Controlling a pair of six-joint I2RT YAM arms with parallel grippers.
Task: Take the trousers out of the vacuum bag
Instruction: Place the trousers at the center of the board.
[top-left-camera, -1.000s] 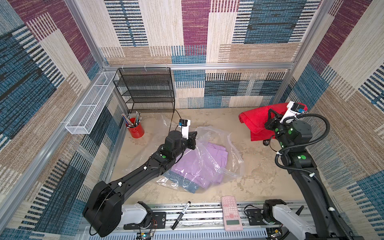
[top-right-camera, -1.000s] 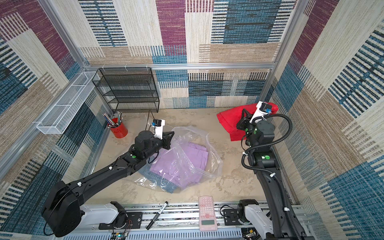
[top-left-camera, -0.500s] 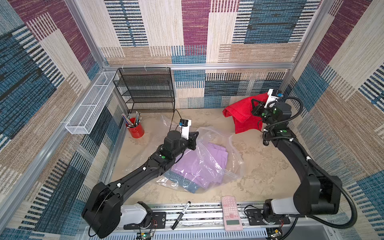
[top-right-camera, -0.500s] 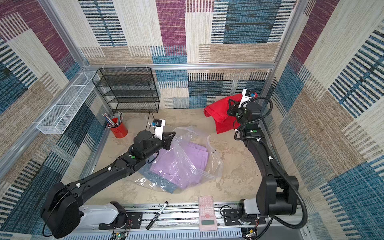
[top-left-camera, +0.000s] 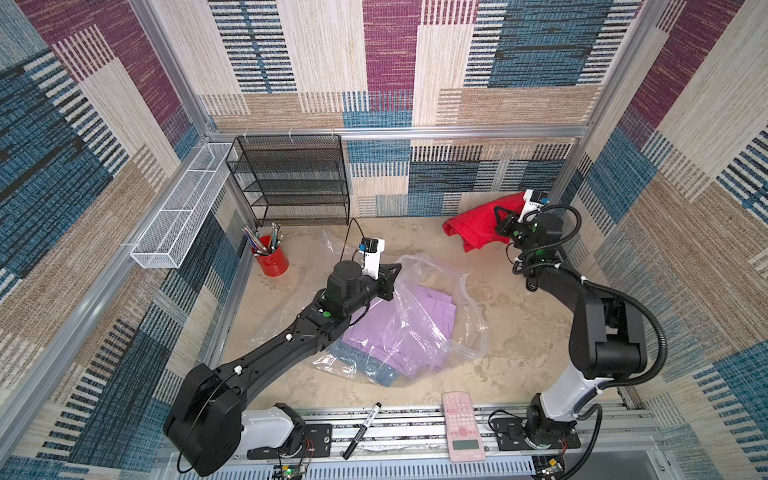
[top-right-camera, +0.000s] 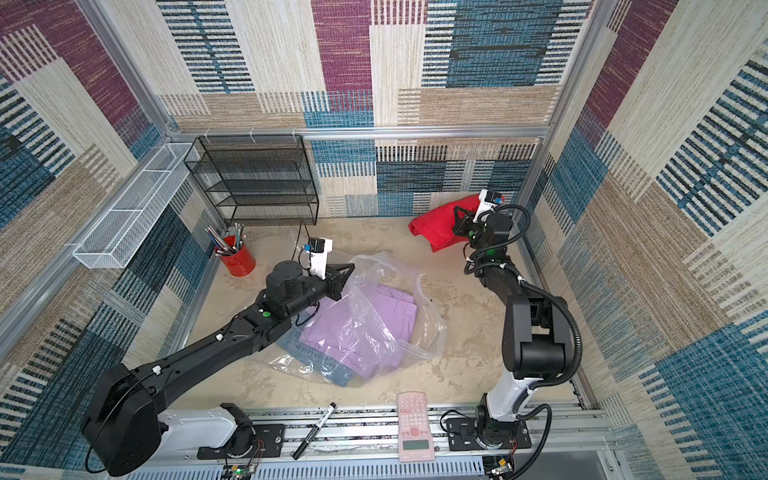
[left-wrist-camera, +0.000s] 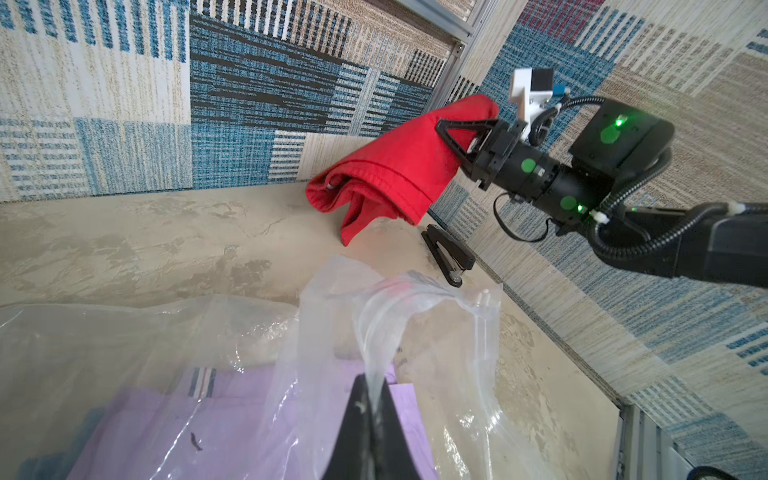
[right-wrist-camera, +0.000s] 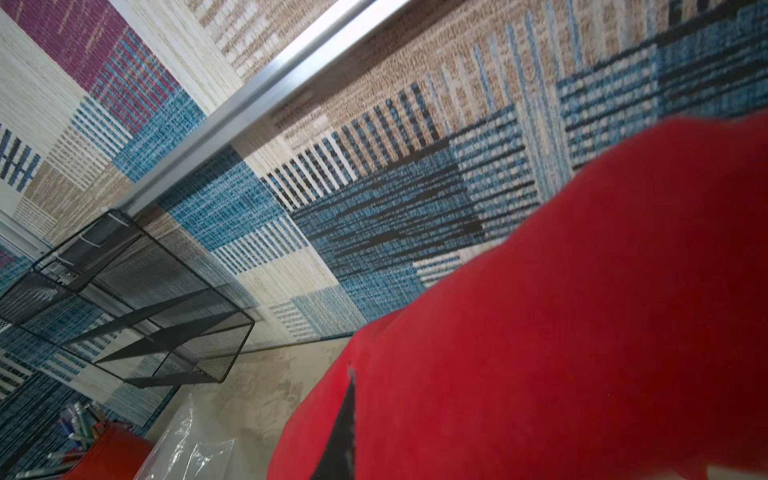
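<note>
**Holding the red trousers up, bag film pinched**

The right gripper (top-left-camera: 500, 218), closed tight on a fold of the bright red cloth trousers (top-left-camera: 467, 229), holds them above the beige mottled bench (top-left-camera: 523, 328) near the far right corner. Their lowest corner hangs close to the surface. The left gripper (left-wrist-camera: 368, 384) is clamped shut on a raised edge of the large, crinkly, clear plastic vacuum bag (top-left-camera: 463, 320), which lies mid-bench. Inside the bag, the folded lilac-purple trousers (top-left-camera: 401, 332) rest on the light-blue denim trousers (top-left-camera: 374, 371), whose edge shows at the near side.
</note>
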